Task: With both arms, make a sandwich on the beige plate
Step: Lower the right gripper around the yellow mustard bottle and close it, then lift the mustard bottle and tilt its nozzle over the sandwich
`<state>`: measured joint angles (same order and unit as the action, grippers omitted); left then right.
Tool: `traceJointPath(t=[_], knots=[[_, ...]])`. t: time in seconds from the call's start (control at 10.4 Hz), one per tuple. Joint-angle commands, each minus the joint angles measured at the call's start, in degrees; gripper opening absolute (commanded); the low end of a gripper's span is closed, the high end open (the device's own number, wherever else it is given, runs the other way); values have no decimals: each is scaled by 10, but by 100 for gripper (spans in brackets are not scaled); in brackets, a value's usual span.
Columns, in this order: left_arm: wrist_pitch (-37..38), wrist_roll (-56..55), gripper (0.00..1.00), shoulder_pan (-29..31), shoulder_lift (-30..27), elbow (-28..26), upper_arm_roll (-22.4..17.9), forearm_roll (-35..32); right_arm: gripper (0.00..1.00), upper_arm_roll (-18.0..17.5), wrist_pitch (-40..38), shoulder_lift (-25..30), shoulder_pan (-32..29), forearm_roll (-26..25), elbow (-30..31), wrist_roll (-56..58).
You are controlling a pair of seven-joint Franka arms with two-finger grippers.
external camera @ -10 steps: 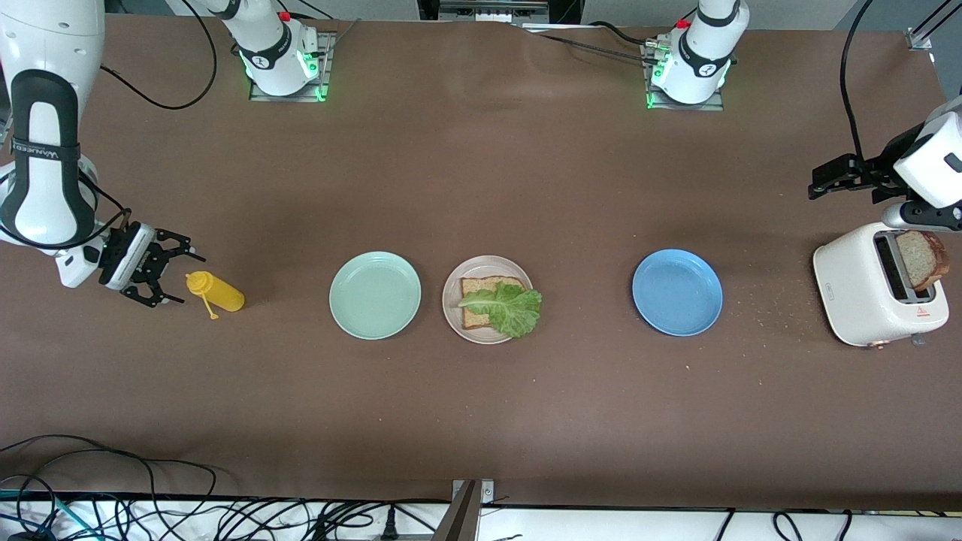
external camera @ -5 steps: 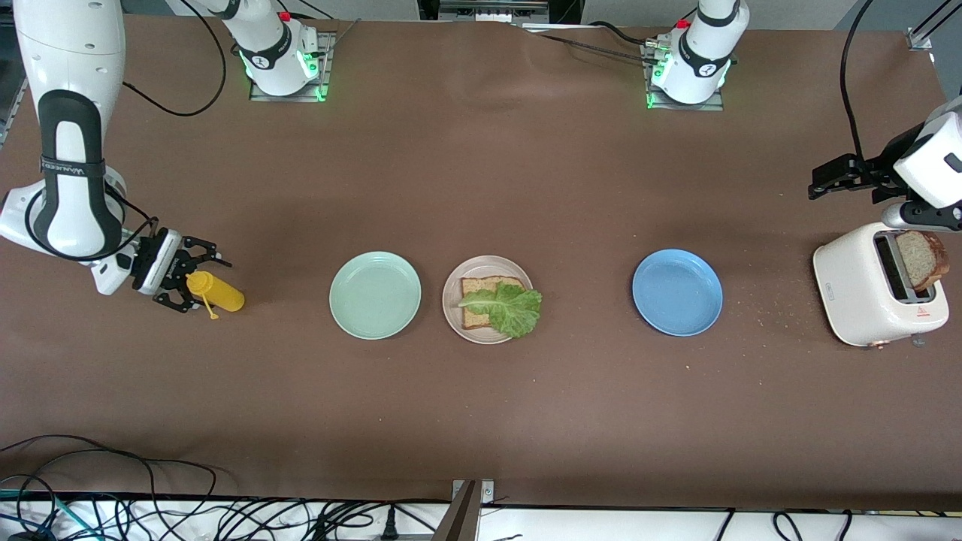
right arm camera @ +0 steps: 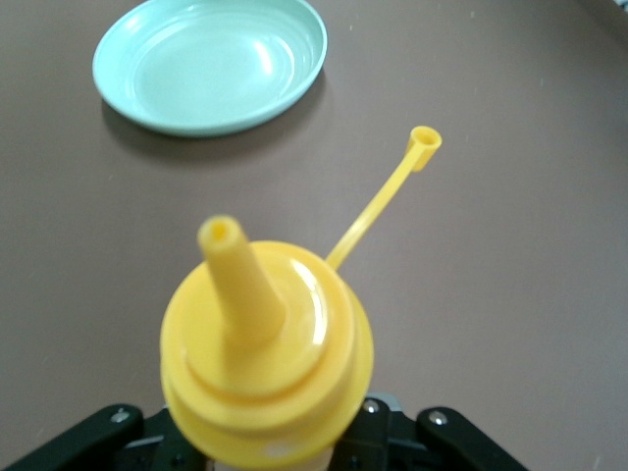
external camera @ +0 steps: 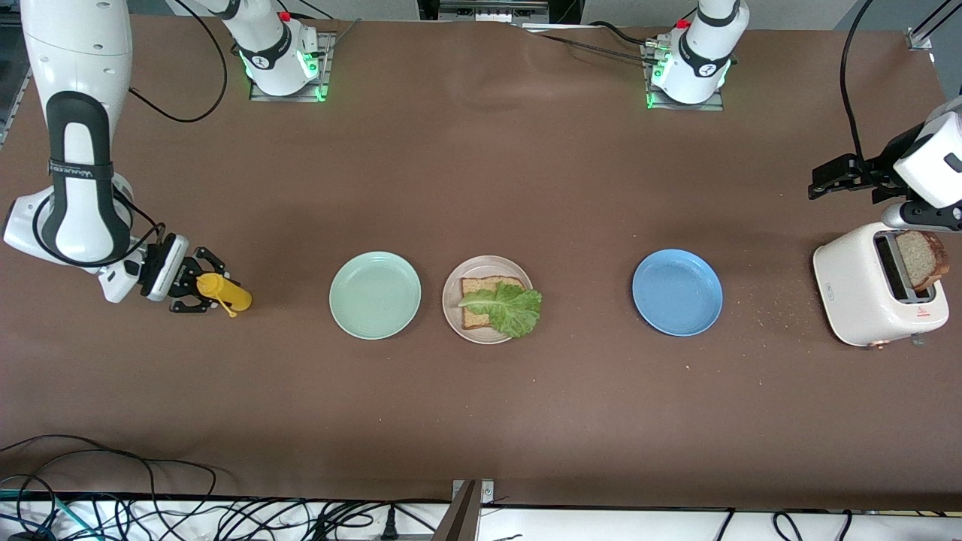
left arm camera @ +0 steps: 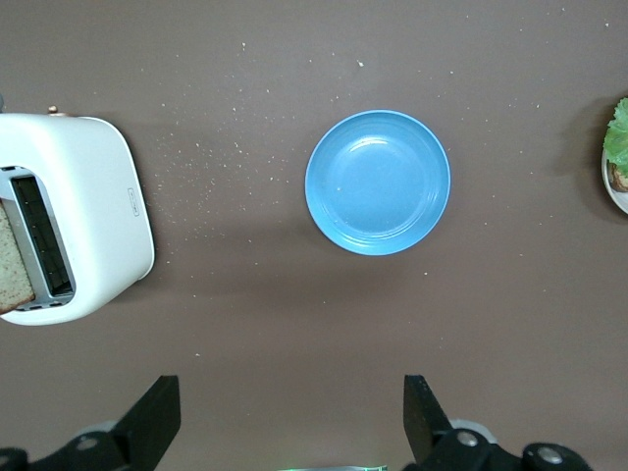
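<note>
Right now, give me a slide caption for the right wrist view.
Right pincer around a yellow squeeze bottle, cap open on its tether, mint-green plate ahead.

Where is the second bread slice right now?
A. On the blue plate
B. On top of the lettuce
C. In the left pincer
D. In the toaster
D: the slice stands up out of the toaster slot, untouched.

matt brown table covering (external camera: pixel 481 188), faintly creased; glossy yellow plastic bottle (right arm camera: pixel 265 373); smooth mint-green plate (right arm camera: pixel 211 61) with sheen; smooth blue plate (left arm camera: pixel 378 182); matt beige plate (external camera: pixel 453 300); smooth white toaster (left arm camera: pixel 93 216); coarse speckled bread (external camera: pixel 475 289); ruffled lettuce (external camera: pixel 511 306).
</note>
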<state>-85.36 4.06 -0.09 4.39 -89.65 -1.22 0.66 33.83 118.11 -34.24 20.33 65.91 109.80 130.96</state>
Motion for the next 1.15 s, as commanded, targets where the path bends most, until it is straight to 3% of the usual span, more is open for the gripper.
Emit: traceJointPath(t=[0.0, 0.38, 0.86, 1.06], knots=[[7, 12, 100, 0, 6, 16, 2, -7, 0, 4, 39, -6, 57, -54, -45, -80], [7, 12, 100, 0, 6, 16, 1, -7, 0, 12, 133, -1, 193, -207, -77, -325], [7, 12, 100, 0, 6, 16, 2, -7, 0, 11, 138, -10, 338, -526, -131, -781], [7, 12, 100, 0, 6, 16, 2, -7, 0, 11, 122, -27, 388, -631, -144, -907]])
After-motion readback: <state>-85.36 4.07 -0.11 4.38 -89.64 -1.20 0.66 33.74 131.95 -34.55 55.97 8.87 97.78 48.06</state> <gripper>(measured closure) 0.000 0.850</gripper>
